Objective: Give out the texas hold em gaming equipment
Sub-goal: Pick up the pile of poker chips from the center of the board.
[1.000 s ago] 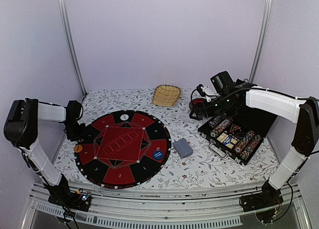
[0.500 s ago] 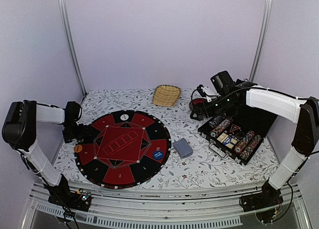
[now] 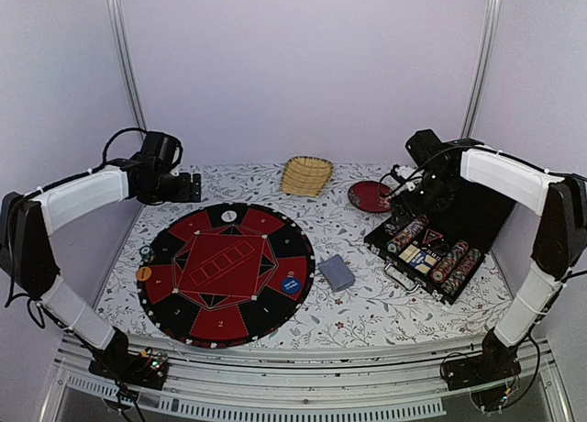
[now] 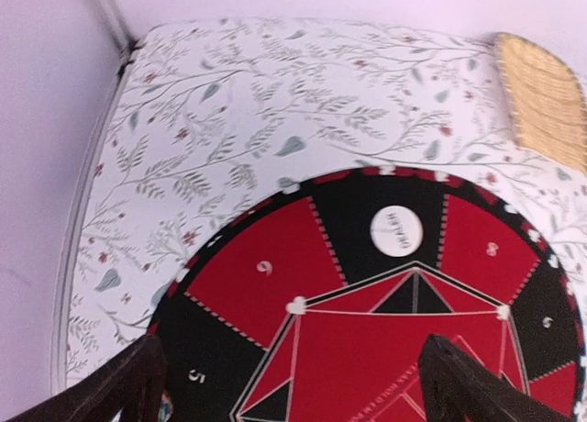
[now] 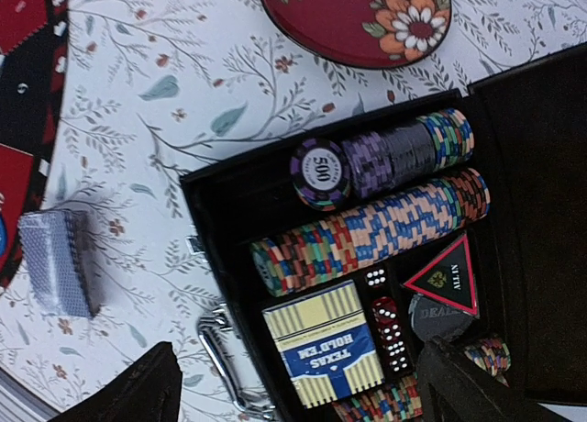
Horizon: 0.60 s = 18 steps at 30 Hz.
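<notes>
The round red-and-black poker mat [image 3: 225, 271] carries a white dealer button [image 3: 228, 216] [image 4: 396, 231] and a blue button [image 3: 291, 284]. An orange chip [image 3: 144, 273] and a dark chip [image 3: 147, 252] lie at its left rim. A blue-grey card deck [image 3: 337, 272] [image 5: 60, 261] rests beside the mat. The open black case [image 3: 431, 252] holds rows of chips [image 5: 367, 234], a Texas Hold'em card box [image 5: 326, 344] and dice [image 5: 385, 321]. My left gripper [image 3: 188, 187] [image 4: 298, 394] hovers open above the mat's far-left side. Open and empty, my right gripper [image 3: 415, 202] [image 5: 303, 399] hangs over the case.
A woven basket [image 3: 305, 175] [image 4: 546, 92] stands at the back centre. A dark-red flowered plate [image 3: 370, 196] [image 5: 353, 18] sits just behind the case. The case lid [image 3: 481, 216] stands up at the right. Booth walls close in on both sides.
My left gripper opened, left a dark chip at the mat's left rim, and rose toward the back. My right gripper swung from the red plate to above the case.
</notes>
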Each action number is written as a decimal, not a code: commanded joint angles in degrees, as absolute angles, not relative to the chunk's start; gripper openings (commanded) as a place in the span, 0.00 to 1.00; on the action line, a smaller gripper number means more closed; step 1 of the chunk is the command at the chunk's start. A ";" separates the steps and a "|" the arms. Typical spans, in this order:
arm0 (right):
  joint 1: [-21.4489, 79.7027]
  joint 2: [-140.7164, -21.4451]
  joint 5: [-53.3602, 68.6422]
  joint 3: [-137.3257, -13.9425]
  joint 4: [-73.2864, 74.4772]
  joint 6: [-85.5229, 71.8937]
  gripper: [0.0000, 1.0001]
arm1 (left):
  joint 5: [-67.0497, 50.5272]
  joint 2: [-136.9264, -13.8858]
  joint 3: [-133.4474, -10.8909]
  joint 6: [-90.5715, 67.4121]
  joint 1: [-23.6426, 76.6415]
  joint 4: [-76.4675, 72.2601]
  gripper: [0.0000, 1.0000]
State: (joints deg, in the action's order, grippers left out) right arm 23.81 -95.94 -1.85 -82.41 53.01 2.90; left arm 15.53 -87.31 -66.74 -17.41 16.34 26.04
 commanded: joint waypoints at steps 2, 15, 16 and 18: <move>22.77 -103.52 0.40 -84.29 55.83 7.73 0.90 | 9.86 -88.38 -68.66 -12.15 20.60 26.72 0.98; 23.71 -111.80 -0.71 -86.61 55.31 7.85 0.73 | 9.55 -90.98 -66.26 -8.64 21.60 25.84 0.98; 23.91 -111.98 -1.57 -86.81 55.18 7.71 0.73 | 9.49 -91.11 -66.34 -8.61 21.61 25.84 0.98; 24.47 -111.89 -2.99 -87.93 54.42 7.78 0.73 | 9.41 -91.38 -66.60 -8.38 21.62 25.84 0.98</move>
